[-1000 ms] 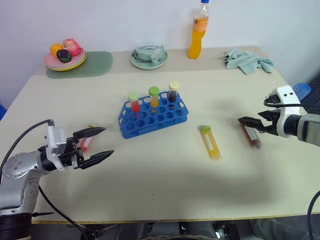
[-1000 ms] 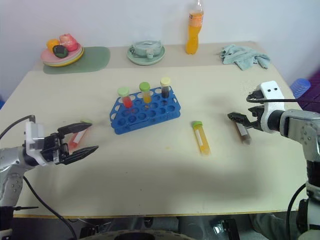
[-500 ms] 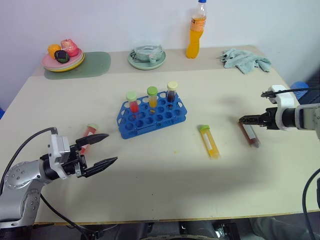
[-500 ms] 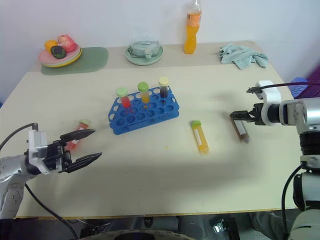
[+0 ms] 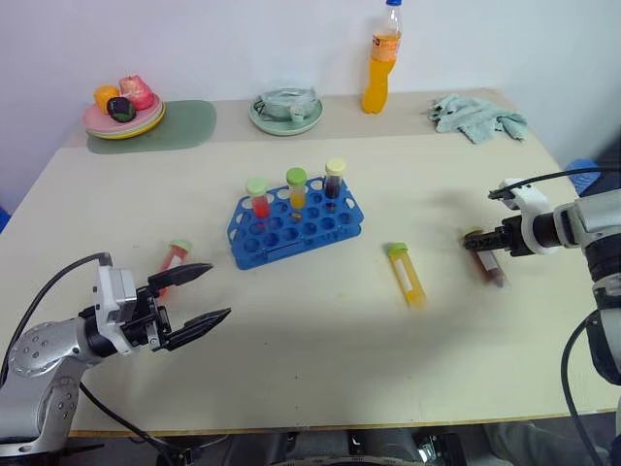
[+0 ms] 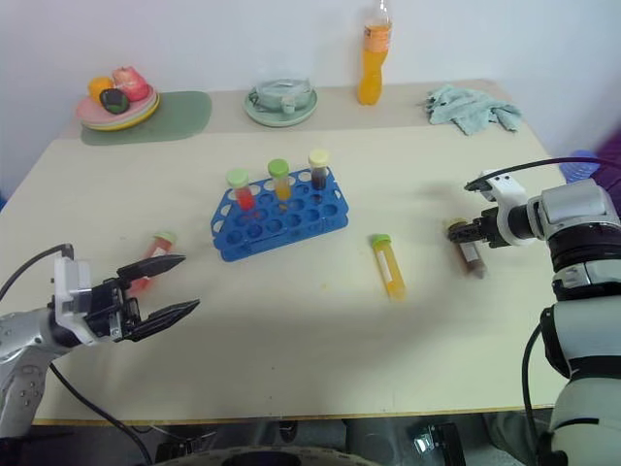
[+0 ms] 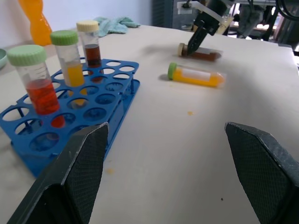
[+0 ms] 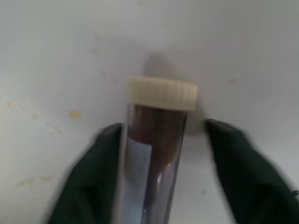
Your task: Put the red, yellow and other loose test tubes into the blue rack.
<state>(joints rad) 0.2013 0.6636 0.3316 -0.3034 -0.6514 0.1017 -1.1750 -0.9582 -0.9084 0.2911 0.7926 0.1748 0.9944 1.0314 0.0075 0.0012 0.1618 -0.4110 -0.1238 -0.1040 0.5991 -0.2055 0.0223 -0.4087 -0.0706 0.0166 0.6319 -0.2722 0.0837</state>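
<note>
Nearest to the robot, the left gripper [image 5: 189,300] hangs low over the front of the table [image 5: 320,369] with its two black fingers spread wide and nothing between them; it points level across the table toward the middle, so I think it is just waiting for its turn; a little past its upper finger lies the red tube [image 5: 171,263] with a green cap, flat on the table and not touched by anything; it is close to that side, which is likely why the left arm waits there. Over on the right side, the right gripper [image 5: 477,244] tilts down at the cap end of the brown tube [image 5: 488,266], which lies flat on the table; in the right wrist view one finger [image 8: 96,172] sits right beside the glass and the other stands a little off, with the cream cap just ahead; I cannot tell if the squeeze is tight yet, and the tube is not lifted. Between that tube and the rack lies the yellow tube [image 5: 408,277], flat, green cap pointing away, with no gripper near it. Farther back in the middle stands the blue rack [image 5: 297,230]; three capped tubes stand upright in its back row and the other holes are empty, so there is room for all three loose ones.
</note>
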